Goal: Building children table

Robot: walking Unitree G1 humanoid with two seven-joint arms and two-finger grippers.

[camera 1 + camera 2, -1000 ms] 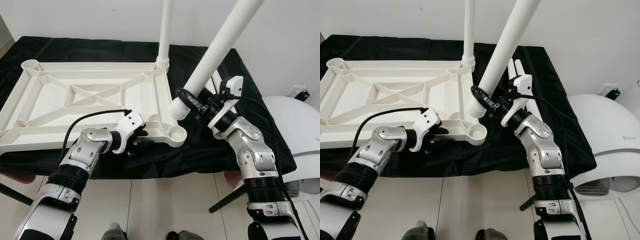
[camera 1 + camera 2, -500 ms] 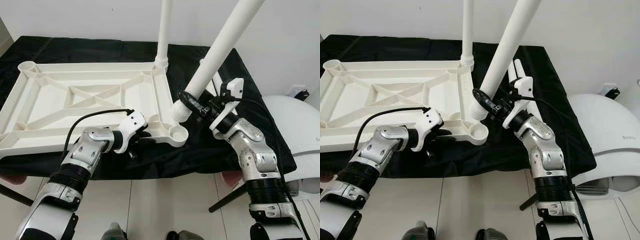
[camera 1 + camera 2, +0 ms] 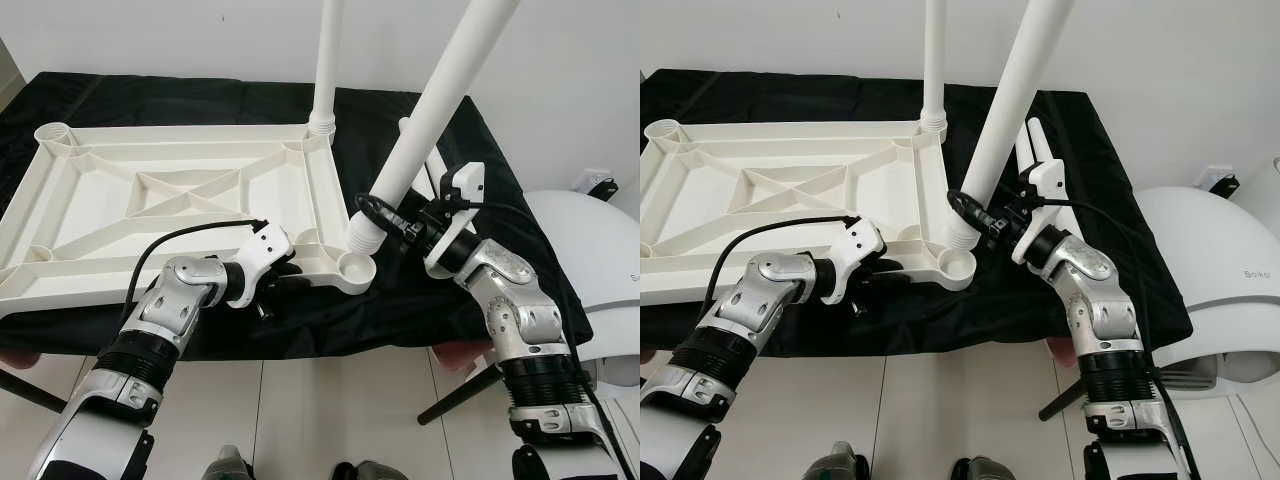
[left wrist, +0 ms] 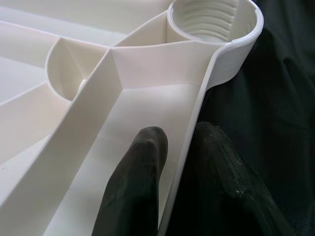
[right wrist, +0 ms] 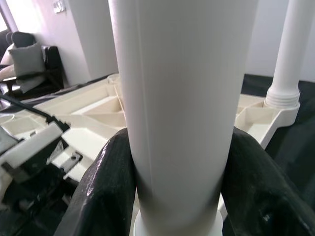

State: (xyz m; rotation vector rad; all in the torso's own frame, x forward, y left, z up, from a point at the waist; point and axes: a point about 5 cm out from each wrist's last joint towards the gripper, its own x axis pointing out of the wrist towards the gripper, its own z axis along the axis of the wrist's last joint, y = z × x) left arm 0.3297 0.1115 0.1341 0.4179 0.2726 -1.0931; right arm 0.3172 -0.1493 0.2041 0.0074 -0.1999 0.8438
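Assembly stands partly done: on the upturned white tabletop (image 3: 180, 195), one leg (image 3: 328, 60) stands upright in the 1 o'clock corner. A second leg (image 3: 430, 110), clamped in the right gripper (image 3: 385, 215), hangs tilted over the empty 4 o'clock socket (image 3: 355, 268). Two left-hand sockets wait bare. The left gripper (image 4: 174, 162) pinches the near rim.

You are looking at bright, even indoor light with soft shadows. The white tabletop (image 3: 180, 190) is nearly glaring against the black cloth (image 3: 450, 290), which is losing detail. Both eye views are staying sharp. The close leg (image 5: 177, 98) is blurring slightly.
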